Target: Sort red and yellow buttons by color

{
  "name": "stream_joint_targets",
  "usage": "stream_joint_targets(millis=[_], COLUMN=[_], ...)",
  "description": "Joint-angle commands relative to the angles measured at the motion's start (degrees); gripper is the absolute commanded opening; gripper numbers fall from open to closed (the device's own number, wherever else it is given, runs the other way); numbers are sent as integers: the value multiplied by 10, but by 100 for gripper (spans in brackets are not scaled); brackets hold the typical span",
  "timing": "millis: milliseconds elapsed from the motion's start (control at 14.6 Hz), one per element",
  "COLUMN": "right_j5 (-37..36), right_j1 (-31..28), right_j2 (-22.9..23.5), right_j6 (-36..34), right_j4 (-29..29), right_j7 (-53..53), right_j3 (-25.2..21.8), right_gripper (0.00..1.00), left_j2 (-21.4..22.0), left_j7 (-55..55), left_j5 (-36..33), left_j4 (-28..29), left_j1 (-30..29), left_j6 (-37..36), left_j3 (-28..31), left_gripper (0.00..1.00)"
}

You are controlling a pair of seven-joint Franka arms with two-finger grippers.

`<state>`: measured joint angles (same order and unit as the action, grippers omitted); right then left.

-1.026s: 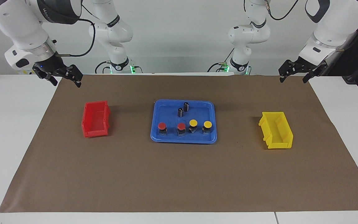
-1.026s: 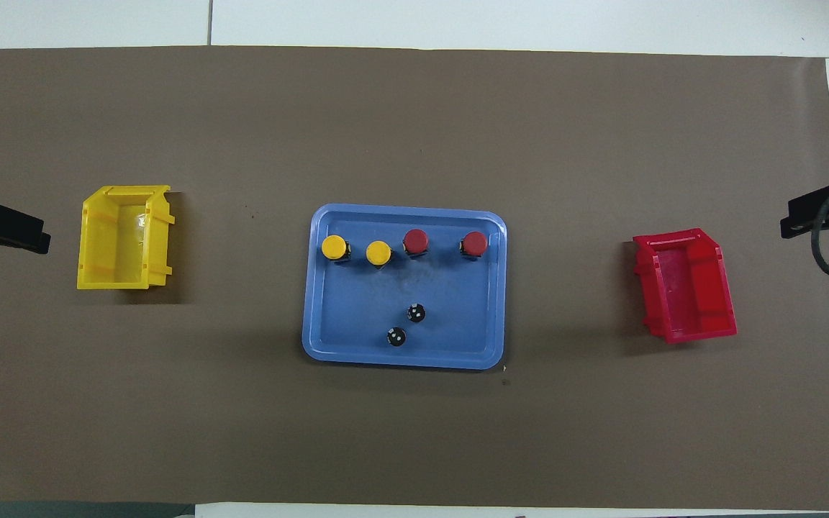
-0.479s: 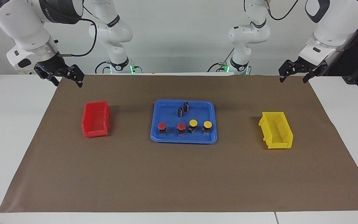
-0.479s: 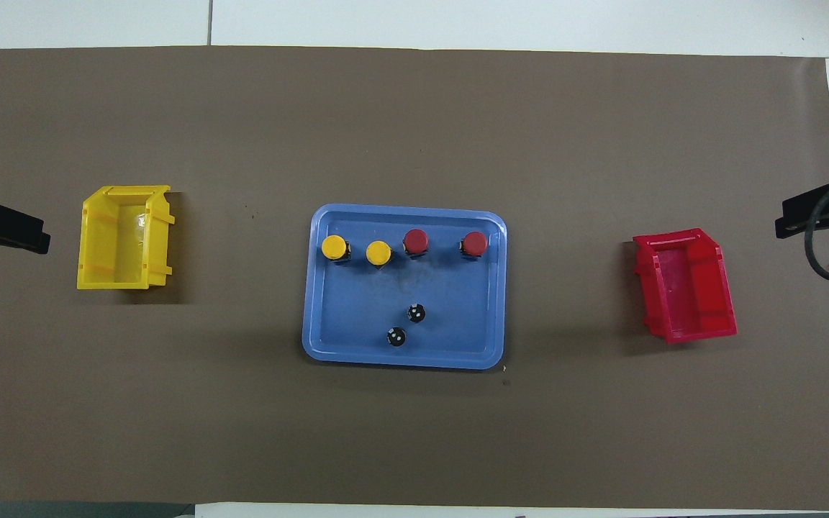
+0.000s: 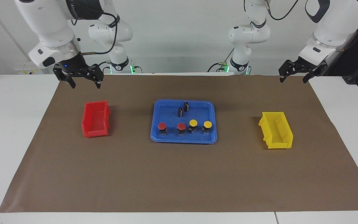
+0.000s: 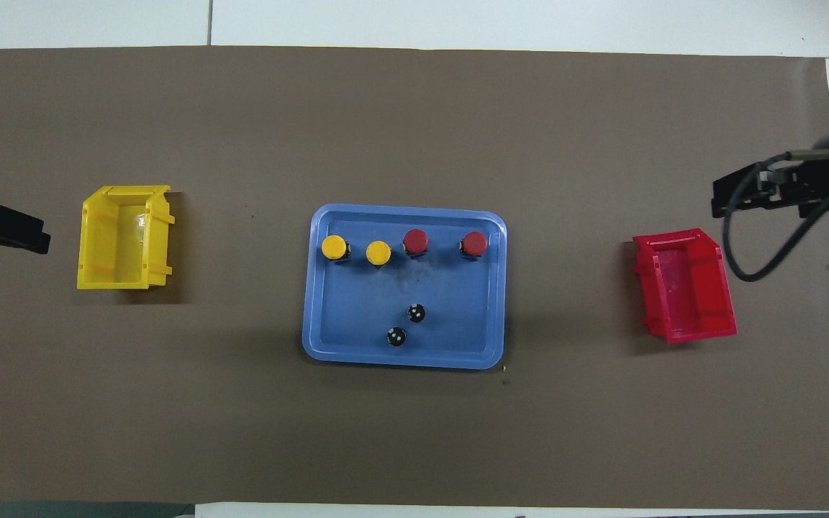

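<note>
Inspector: Right gripper (image 5: pixel 84 81) has swung inward from the mat's corner toward the tray (image 5: pixel 183 139); it hangs over bare mat (image 5: pixel 179 177), jaws spread, empty. Left gripper (image 5: pixel 294 74) waits well off toward its own end, jaws spread, empty.

Clerk: Contents, near to far?

Inspector: Nearest the robots in the tray, two black cylinders (image 5: pixel 183 109). Farther, a row: red buttons (image 5: pixel 171 128), then yellow buttons (image 5: pixel 200 126). Red bin (image 5: pixel 95 119) and yellow bin (image 5: pixel 277 130) flank the tray, both empty.

Clerk: Handling?

Inspector: Likely light, rigid; caps smooth. I would pinch the blocky base.
</note>
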<state>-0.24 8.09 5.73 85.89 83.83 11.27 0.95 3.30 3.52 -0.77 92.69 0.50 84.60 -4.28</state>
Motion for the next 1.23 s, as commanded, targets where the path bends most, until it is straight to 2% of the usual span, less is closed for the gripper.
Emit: stream_joint_targets(millis=[0, 137, 410, 821, 1094, 1162], right_j5=[-5, 0, -8, -9, -9, -9], right_j1=[73, 120, 171, 179, 185, 185], right_j2=[92, 116, 125, 128, 131, 128], right_j6=[27, 117, 250, 361, 387, 388], right_j4=[-72, -50, 61, 168, 201, 209], right_j7=[111, 185, 239, 243, 243, 242], right_j3=[3, 3, 3, 3, 3, 3], right_gripper=[100, 100, 100, 100, 100, 97], left_j2=[13, 13, 14, 14, 13, 13], left_j7=[3, 3, 4, 3, 3, 3], left_j5=[2, 2, 2, 2, 2, 2], left_j4=[12, 12, 12, 12, 12, 12], left_j1=[-1, -1, -1, -1, -1, -1], left_j6=[-5, -4, -4, -5, -5, -4], left_j3=[2, 1, 2, 2, 2, 2], left_gripper=[100, 100, 100, 100, 100, 100])
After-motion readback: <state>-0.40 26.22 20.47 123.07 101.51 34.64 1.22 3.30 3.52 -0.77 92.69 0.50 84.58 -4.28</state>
